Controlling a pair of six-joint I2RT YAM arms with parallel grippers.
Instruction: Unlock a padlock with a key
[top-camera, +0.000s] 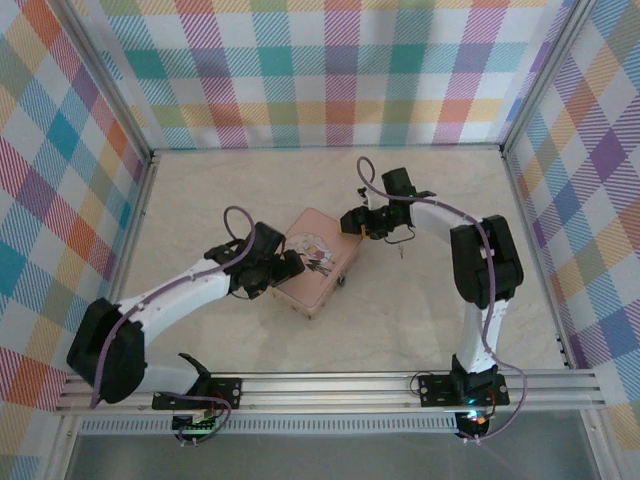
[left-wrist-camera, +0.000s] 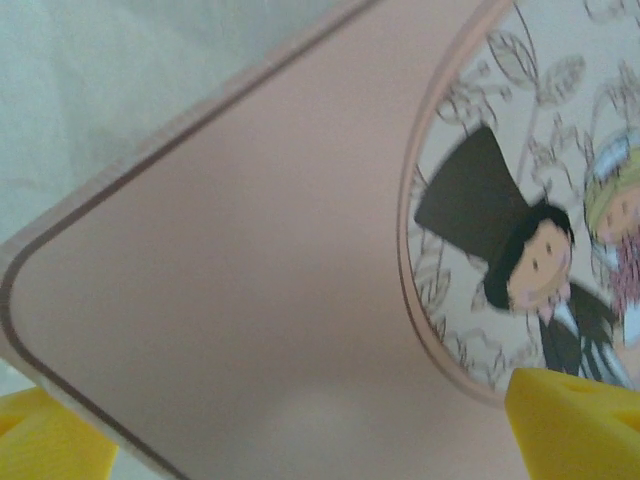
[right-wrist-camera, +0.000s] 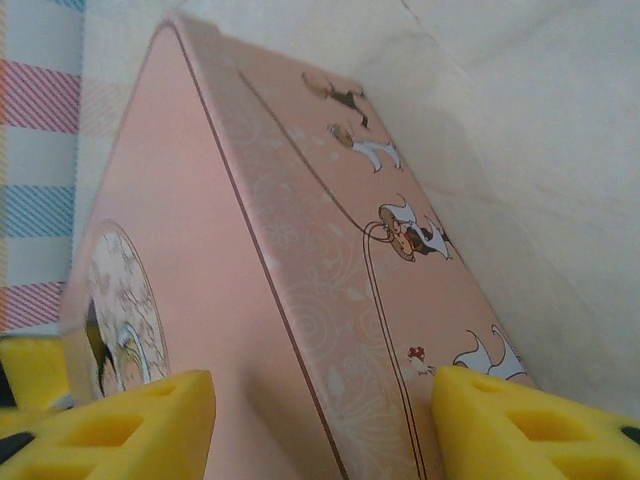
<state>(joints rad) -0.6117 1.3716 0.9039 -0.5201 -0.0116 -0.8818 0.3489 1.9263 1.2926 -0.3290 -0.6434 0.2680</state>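
— Claws? Left claw (top-camera: 287, 266) gapes wide over the glossy pink tin's (top-camera: 306, 296) rounded corner; right claw (top-camera: 349, 222) stands apart, astride its short edge.
— Room?
— Smooth marbled worktop (top-camera: 250, 190) spreads around the tin; the thin key (top-camera: 400, 252) lies just right of it.

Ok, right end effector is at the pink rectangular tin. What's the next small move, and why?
Probably close the right end effector onto the pink rectangular tin to steady it: its yellow fingers straddle the tin's edge, while the left end effector hovers open over the lid.
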